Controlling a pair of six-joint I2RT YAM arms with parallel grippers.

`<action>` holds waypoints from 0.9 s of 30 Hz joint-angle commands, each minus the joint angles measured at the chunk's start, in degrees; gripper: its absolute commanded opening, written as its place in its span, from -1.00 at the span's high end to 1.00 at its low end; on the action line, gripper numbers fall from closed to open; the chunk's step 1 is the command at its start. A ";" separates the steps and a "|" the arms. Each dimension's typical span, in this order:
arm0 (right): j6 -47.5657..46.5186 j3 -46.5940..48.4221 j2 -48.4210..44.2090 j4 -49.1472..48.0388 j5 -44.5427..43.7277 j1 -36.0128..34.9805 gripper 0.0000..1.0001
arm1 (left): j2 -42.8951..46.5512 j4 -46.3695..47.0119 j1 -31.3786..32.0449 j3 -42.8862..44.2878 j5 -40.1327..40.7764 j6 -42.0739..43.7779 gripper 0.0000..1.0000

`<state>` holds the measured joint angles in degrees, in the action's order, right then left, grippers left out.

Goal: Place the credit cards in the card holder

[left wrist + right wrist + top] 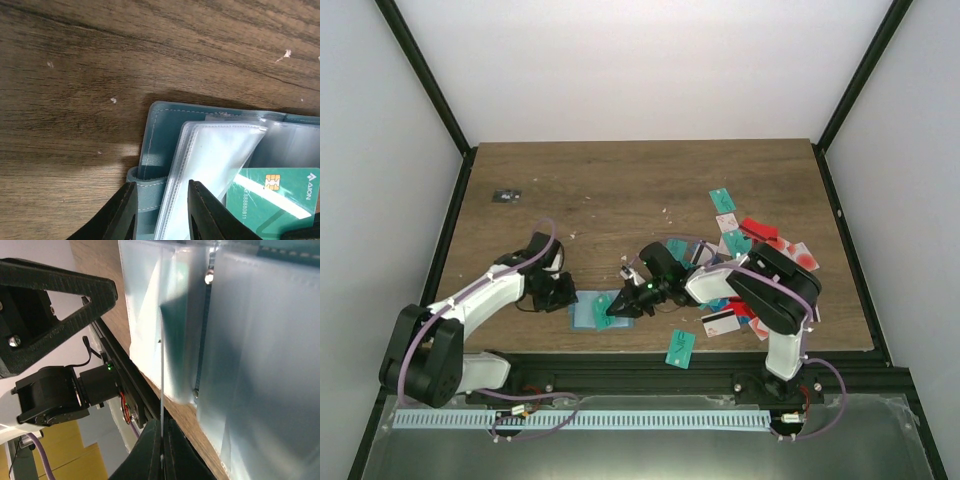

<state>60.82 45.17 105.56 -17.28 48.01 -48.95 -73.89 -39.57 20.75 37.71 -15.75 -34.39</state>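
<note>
The blue-grey card holder [584, 314] lies open near the table's front edge, its clear sleeves [215, 150] fanned up. My left gripper [560, 293] [162, 186] straddles the holder's left edge, with the strap loop [145, 180] and the sleeve edges filling the gap between its fingers. My right gripper [623, 303] [162, 422] is shut on a teal credit card [609, 304] [280, 195]. The right wrist view shows that card edge-on as a thin pale line [162, 365] running in among the sleeves [240, 340]. More credit cards [752, 248] lie scattered at the right.
One teal card [680, 348] overhangs the front edge and a white striped card [720, 322] lies beside my right arm. A tiny black object [506, 196] sits at the far left. The black front rail [620, 365] runs just below the holder.
</note>
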 commanded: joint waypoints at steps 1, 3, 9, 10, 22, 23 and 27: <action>0.06 2.79 2.32 -2.97 1.03 -0.36 0.99 | -0.37 0.72 -0.23 -0.78 -0.51 -0.58 0.41; 0.04 3.28 2.98 -3.36 1.00 -0.35 0.99 | -0.38 0.65 -0.26 -0.88 -0.43 -0.82 0.42; -0.30 3.74 5.28 -5.32 1.16 -0.36 0.99 | -0.47 0.57 -0.25 -1.33 -0.09 -1.95 0.49; -0.42 3.70 5.61 -5.77 1.05 -0.36 0.99 | -0.47 0.61 -0.26 -1.45 -0.15 -2.02 0.50; 1.71 1.78 7.92 -15.78 -1.95 -0.36 0.99 | -1.57 0.47 -0.26 -2.03 -1.55 -2.52 0.56; 2.55 1.53 8.17 -17.12 -2.14 -0.34 0.99 | -1.67 0.39 -0.24 -2.05 -1.75 -2.52 0.56; 4.37 0.93 9.32 -21.73 -3.19 -0.65 0.99 | -2.05 -0.03 -0.32 -2.15 -1.83 -2.60 0.56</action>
<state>63.16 46.61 113.25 -32.38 46.85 -48.97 -75.29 -39.24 20.75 36.29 -16.82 -36.40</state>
